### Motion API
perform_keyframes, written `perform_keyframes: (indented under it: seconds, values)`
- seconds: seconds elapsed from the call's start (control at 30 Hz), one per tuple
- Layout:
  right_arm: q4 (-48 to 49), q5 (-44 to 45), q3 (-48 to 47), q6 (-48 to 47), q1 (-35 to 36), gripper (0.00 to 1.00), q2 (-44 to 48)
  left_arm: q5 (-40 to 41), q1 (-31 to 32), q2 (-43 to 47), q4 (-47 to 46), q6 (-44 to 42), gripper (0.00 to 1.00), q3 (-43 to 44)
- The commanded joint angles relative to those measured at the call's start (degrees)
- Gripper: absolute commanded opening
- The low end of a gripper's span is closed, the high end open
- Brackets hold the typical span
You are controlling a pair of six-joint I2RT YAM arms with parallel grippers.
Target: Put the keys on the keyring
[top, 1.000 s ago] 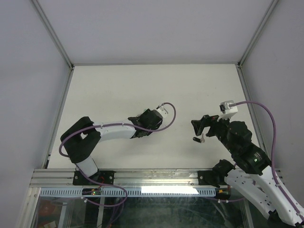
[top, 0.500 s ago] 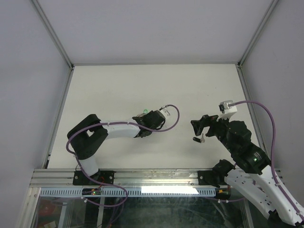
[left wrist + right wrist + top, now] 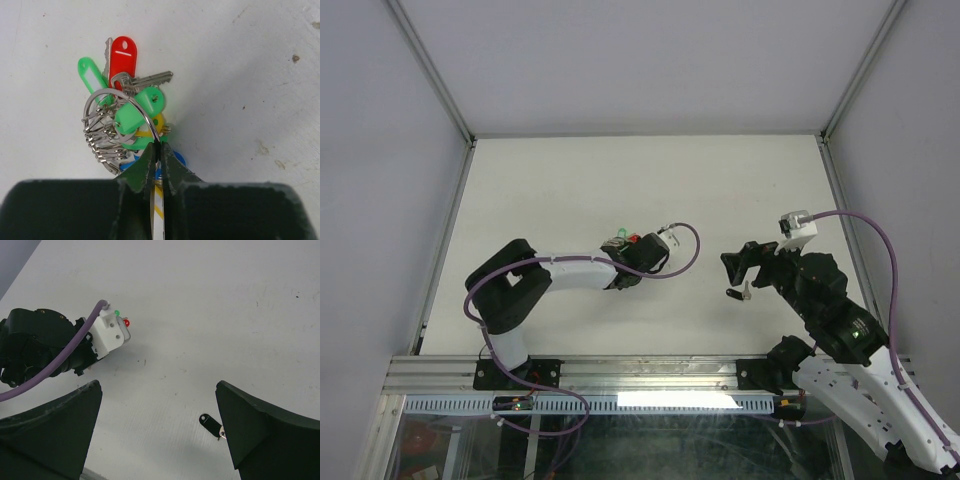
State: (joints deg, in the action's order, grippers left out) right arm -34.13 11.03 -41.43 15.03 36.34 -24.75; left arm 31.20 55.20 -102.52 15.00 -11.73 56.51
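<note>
the keyring (image 3: 102,135), bunched with green, yellow and blue tags, lies on the white surface (image 3: 240,75), its wire pinched in the closed left hand (image 3: 159,152). a red-tagged key (image 3: 123,55) and a green-tagged key (image 3: 90,75) touch the ring on the side away from that hand. well to that hand's right, a black-tagged key (image 3: 210,424) lies on the surface, where the right hand (image 3: 157,390) is wide open and empty.

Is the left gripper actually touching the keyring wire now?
Touching. The left wrist view shows the left gripper shut on the keyring, its wire pinched between the jaws with no gap.
</note>
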Motion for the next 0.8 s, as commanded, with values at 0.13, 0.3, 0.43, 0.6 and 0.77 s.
perform_keyframes:
  seconds: [0.13, 0.3, 0.43, 0.6, 0.77]
  values:
    - [2.9, -0.3, -0.4, -0.7, -0.1, 0.99, 0.5, -6.0, 0.6, 9.6, -1.1, 1.4, 0.00, 0.8]
    - [3.0, -0.2, -0.3, -0.6, -0.2, 0.99, 0.3, -14.9, -0.4, 16.3, -4.3, 2.1, 0.00, -1.2]
    - [3.0, -0.2, -0.5, -0.6, -0.1, 0.99, 0.2, -24.6, -3.5, 18.4, -5.0, 4.1, 0.00, -0.7]
    - [2.9, -0.3, -0.4, -0.5, -0.1, 0.99, 0.2, -38.1, -12.5, 23.1, -11.3, 8.5, 0.00, -4.8]
    - [3.0, -0.5, -0.4, -0.5, -0.1, 0.99, -0.3, -42.5, -18.7, 24.5, -13.0, 9.7, 0.00, -7.1]
